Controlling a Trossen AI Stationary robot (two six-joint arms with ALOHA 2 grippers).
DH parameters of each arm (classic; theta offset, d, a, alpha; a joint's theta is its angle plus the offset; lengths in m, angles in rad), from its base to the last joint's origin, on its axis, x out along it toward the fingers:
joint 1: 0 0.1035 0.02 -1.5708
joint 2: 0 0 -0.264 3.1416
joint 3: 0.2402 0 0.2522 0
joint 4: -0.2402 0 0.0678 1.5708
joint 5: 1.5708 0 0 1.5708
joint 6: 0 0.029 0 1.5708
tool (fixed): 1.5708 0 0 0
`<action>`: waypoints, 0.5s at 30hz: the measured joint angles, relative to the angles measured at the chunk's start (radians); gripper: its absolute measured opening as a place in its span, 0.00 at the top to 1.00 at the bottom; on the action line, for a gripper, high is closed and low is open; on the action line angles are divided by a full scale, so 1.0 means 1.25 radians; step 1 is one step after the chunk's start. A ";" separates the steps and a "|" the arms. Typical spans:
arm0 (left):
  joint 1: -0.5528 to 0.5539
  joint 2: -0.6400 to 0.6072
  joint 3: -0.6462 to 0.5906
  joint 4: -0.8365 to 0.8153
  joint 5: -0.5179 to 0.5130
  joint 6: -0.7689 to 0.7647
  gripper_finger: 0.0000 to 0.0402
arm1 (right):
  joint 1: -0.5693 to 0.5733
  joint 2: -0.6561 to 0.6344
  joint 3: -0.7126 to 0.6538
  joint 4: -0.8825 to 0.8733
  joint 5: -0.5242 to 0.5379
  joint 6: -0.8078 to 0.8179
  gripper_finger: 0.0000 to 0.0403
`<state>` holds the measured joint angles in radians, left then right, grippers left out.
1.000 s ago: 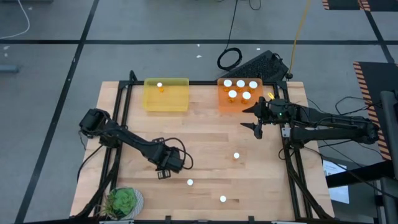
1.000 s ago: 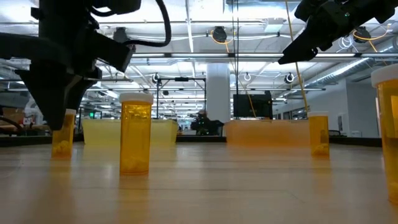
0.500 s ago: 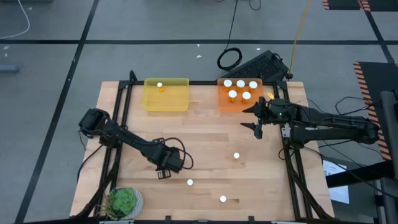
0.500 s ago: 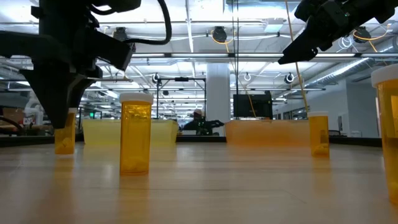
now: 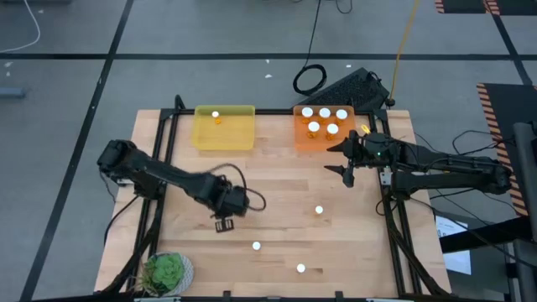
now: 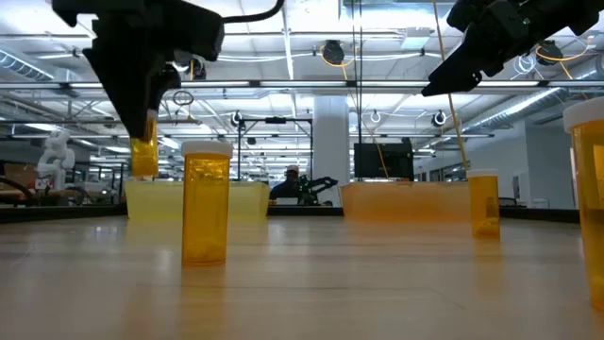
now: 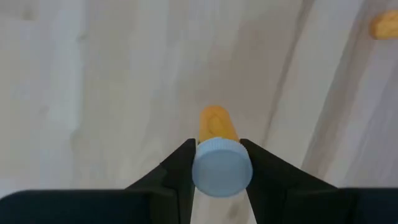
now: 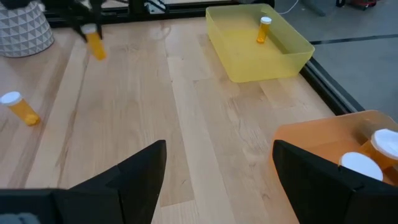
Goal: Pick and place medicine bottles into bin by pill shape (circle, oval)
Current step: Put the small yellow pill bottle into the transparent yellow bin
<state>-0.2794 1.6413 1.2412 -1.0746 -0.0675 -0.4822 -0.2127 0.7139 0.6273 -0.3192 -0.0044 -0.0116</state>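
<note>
While the low view looks level across the wooden table (image 5: pixel 285 180), an amber bottle (image 6: pixel 207 202) with a white cap stands upright at left of centre; a second bottle's edge (image 6: pixel 589 189) fills the far right border; a third (image 6: pixel 483 203) stands farther back at right; above and behind the first, the left gripper (image 6: pixel 143 113) hangs in the upper left of the frame, pinching a held bottle (image 6: pixel 144 156) clear of the table. Seen from the left wrist, the two dark fingers (image 7: pixel 177 171) press on either side of that bottle's white cap (image 7: pixel 221 168), its amber body (image 7: pixel 215 123) pointing away over bare wood. From overhead, the same gripper (image 5: pixel 225 220) sits left of centre; three loose capped bottles lie in the lower middle of the frame, one (image 5: pixel 256 247) just below the gripper, one (image 5: pixel 300 268) near the lower edge, one (image 5: pixel 319 210) right of centre; a green plant (image 5: pixel 164 272) sits at the lower left corner. Farther up at right, the right gripper (image 5: pixel 343 158) hovers with its fingers spread and empty, just below the orange bin (image 5: pixel 323 127), which holds five white-capped bottles (image 5: pixel 324 112); along the same far edge, at upper centre-left, the yellow bin (image 5: pixel 224 128) holds one bottle (image 5: pixel 216 116). In the right wrist view the yellow bin (image 8: pixel 261 45) lies at upper right, the orange bin (image 8: pixel 329 140) at lower right.
</note>
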 joint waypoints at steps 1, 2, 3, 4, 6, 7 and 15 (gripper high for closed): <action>0.018 -0.012 0.001 -0.009 0.000 0.015 0.70 | 0.000 0.000 0.000 0.001 0.000 0.000 0.29; 0.036 -0.029 0.001 -0.015 0.000 0.029 0.70 | 0.000 0.001 0.000 0.000 0.000 0.000 0.29; 0.057 -0.045 0.001 -0.016 -0.003 0.044 0.70 | 0.000 0.001 0.000 0.000 0.000 -0.002 0.29; 0.081 -0.060 0.001 -0.019 -0.006 0.056 0.70 | 0.000 0.001 0.000 0.001 0.000 -0.003 0.29; 0.133 -0.089 0.007 -0.026 -0.008 0.080 0.70 | 0.000 0.002 0.000 0.001 0.001 -0.014 0.29; 0.159 -0.105 0.007 -0.023 -0.009 0.091 0.70 | 0.000 0.002 0.000 0.001 0.001 -0.021 0.29; 0.362 -0.149 0.050 -0.043 -0.010 0.215 0.70 | -0.003 0.002 0.000 0.045 0.003 -0.129 0.29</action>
<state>0.1726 1.4546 1.3035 -1.1284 -0.0795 -0.2131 -0.2165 0.7166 0.6275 -0.2632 -0.0006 -0.1730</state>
